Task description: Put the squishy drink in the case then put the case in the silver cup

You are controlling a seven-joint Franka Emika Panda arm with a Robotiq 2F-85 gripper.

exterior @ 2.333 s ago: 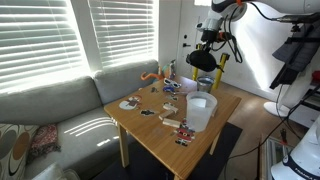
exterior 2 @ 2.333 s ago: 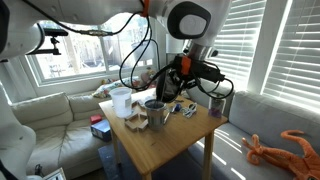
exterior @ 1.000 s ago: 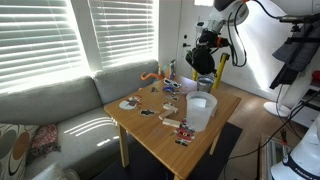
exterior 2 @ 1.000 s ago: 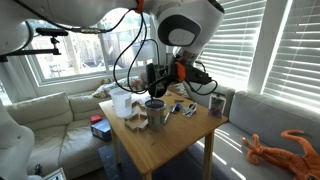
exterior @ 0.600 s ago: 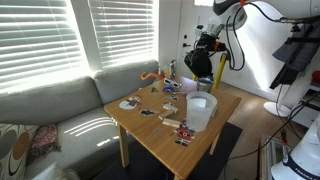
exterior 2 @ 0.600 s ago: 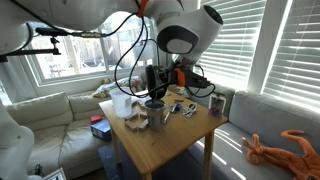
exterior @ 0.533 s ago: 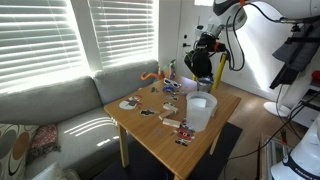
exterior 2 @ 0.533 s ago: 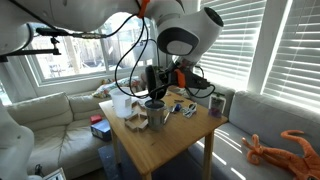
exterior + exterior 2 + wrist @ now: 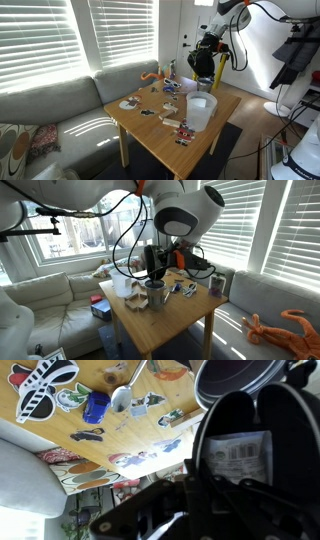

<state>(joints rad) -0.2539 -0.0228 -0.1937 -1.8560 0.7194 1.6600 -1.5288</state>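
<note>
Tool [image 9: 203,62] gripping black case [image 9: 245,455]; silver cup [image 9: 205,85] stands almost straight below it on desk [image 9: 160,135].

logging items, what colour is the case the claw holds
Black case with a white barcode label; clearest in the wrist view.

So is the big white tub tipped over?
No, the white tub stands upright on the wooden table.
</note>
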